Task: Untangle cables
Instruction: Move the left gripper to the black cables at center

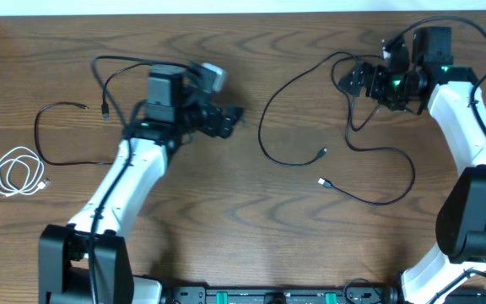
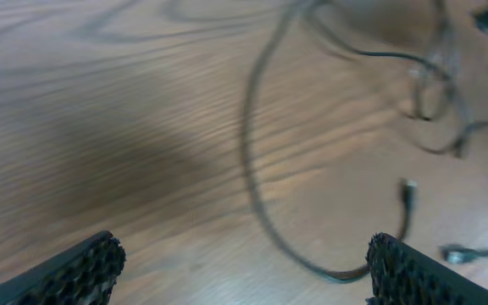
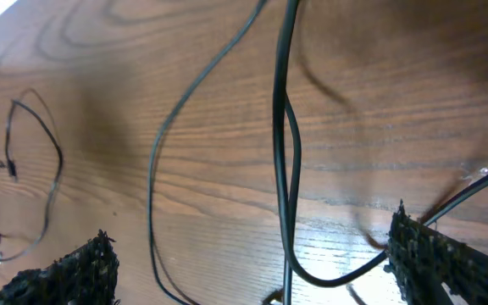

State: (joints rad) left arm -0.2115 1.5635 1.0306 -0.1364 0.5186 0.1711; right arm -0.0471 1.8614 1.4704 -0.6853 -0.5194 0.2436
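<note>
No text, label, brand mark, number or sign can be read in any view. Nothing legible is seen on the counter [image 1: 226, 219], on the cables [image 3: 280, 68], or on the white-cased arms [image 1: 129, 177].

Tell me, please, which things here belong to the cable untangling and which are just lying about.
Job: coiled white cable; black cable at the left; black cables at centre-right.
Not the job: wooden table; thicker wire on the right arm.
</note>
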